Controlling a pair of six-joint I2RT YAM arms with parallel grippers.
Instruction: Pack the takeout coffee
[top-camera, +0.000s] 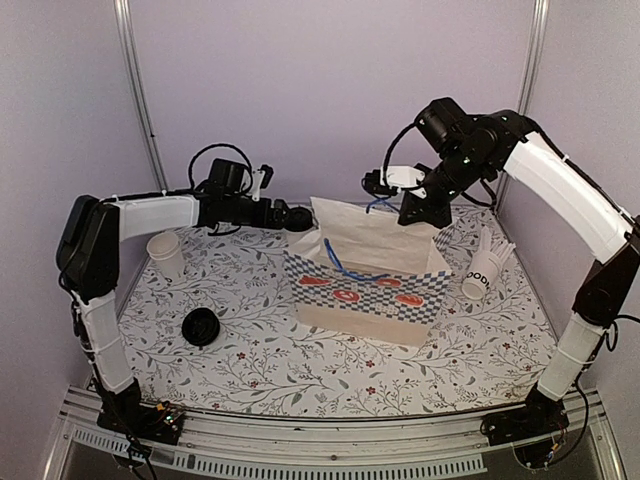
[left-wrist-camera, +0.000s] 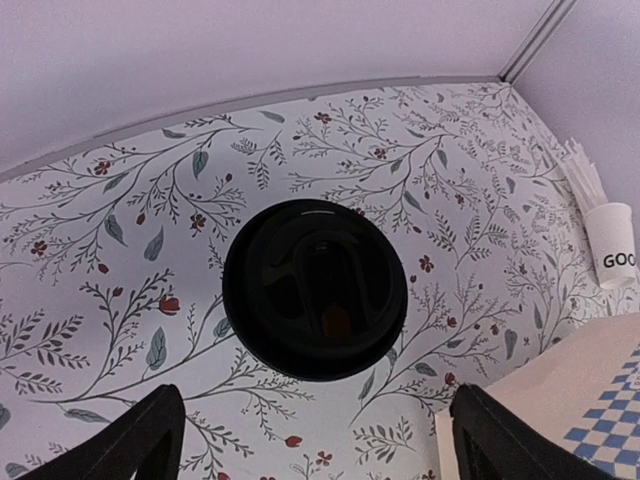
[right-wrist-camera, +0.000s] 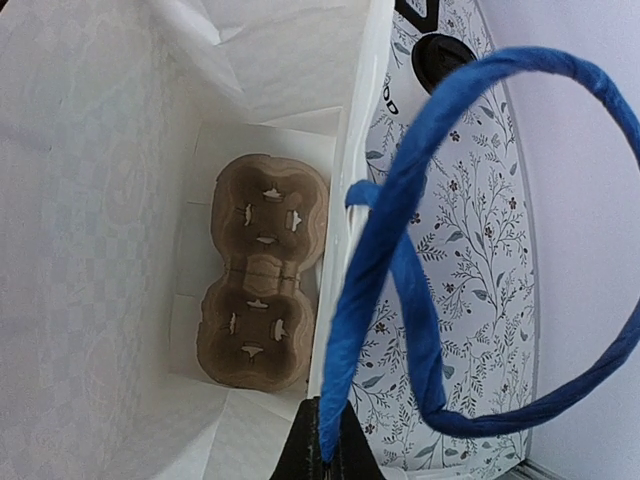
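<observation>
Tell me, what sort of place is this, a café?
Probably a robot test booth, not a café: a left arm and right arm bolted to the table's edge, bare walls close around, and a checkered paper bag staged on a floral cloth.

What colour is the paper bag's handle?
Blue; the handle shows best in the right wrist view.

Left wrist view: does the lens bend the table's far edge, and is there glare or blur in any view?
Left wrist: yes, the far edge of the table bows, and a faint sheen sits on the takeout coffee lid; all sharp. Right wrist: the blue handle looms large near the lens, the bag interior is bright yet detailed. Top external: even light, soft shadows.
</observation>
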